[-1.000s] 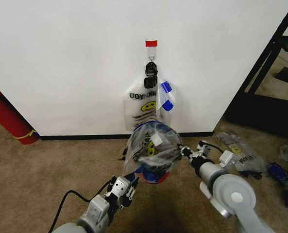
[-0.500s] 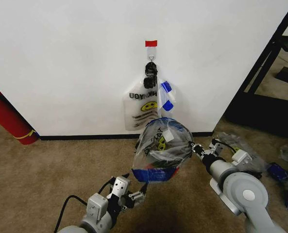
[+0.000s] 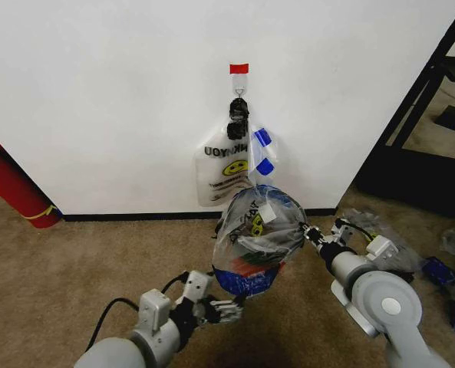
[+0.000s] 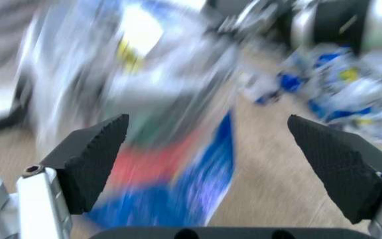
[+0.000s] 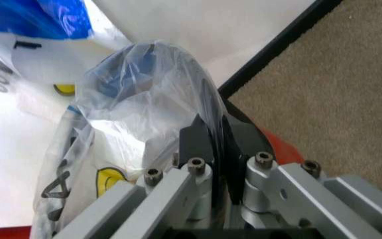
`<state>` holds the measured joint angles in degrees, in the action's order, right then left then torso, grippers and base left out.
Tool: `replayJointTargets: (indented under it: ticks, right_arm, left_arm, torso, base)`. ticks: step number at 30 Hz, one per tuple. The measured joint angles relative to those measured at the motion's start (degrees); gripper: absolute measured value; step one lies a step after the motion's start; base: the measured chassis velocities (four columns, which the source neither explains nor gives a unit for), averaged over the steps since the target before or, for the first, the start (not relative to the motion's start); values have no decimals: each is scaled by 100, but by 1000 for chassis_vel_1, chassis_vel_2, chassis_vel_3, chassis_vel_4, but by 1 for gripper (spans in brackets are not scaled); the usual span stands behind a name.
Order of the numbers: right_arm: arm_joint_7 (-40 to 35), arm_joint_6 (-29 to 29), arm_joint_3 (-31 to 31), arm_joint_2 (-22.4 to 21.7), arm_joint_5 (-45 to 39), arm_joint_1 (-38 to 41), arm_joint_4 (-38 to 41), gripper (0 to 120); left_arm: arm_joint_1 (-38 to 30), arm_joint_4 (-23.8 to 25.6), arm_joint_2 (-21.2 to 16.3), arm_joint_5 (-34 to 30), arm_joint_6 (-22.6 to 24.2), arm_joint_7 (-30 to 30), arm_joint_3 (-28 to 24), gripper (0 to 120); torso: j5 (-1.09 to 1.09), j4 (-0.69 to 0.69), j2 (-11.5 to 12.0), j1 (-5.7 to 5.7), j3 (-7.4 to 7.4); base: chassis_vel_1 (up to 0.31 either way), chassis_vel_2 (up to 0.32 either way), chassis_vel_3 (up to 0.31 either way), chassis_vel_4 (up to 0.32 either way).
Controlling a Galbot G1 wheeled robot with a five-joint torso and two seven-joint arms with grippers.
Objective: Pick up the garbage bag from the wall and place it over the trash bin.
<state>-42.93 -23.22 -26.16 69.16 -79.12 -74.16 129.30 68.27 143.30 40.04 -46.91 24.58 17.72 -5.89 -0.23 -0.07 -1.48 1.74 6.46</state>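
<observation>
We are draping the garbage bag [image 3: 258, 230] over the trash bin [image 3: 246, 277] on the carpet just in front of the wall [image 3: 120, 100], where other smiley bags [image 3: 225, 165] are hanging from the metal hook [image 3: 239, 96] under the red tape strip [image 3: 239, 68]. Our right gripper [image 3: 307, 233] is pinching the bag's thin plastic at the rim on its own side, its dark pads pressed together with film between them in the right wrist view. Our left gripper [image 3: 225, 309] is moving quickly beside the bin with its fingers spread wide and nothing between them, the blurred bag and bin hanging ahead of its pads [image 4: 88, 154] in the left wrist view. The bag is sitting puffed over the bin's top, with the red band and a blue patch showing below. To finish well, we judge, the free side needs catching near the rim and drawing down evenly, gently enough that the light bin is not tipping.
</observation>
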Motion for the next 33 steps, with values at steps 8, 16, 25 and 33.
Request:
replayJointTargets:
  ticks: [8, 16, 25, 33]
  right_arm:
    - [-15, -14, 176, -19, 29, 99, -10, 0]
    - [-27, -29, 243, 41, 18, 123, -21, 0]
    - [-34, -32, 294, 88, 23, 138, -35, 0]
    - [-37, -36, 343, 134, 44, 152, -36, 0]
  left_arm:
    - [-440, -4, -171, -7, 77, -466, -236, 90]
    - [-717, -316, -56, 195, 146, -601, -633, 75]
    - [-772, -620, 120, 439, 139, -593, -949, 57]
    - [-902, -949, 288, 567, 59, -555, -1159, 48]
  torso:
    - [0, 5, 0, 0, 0]
    - [0, 2, -1, 0, 0]
    - [0, 2, -1, 0, 0]
    - [0, 1, -1, 0, 0]
  base:
    - [0, 0, 0, 0]
    - [0, 0, 0, 0]
    - [0, 0, 0, 0]
    - [0, 0, 0, 0]
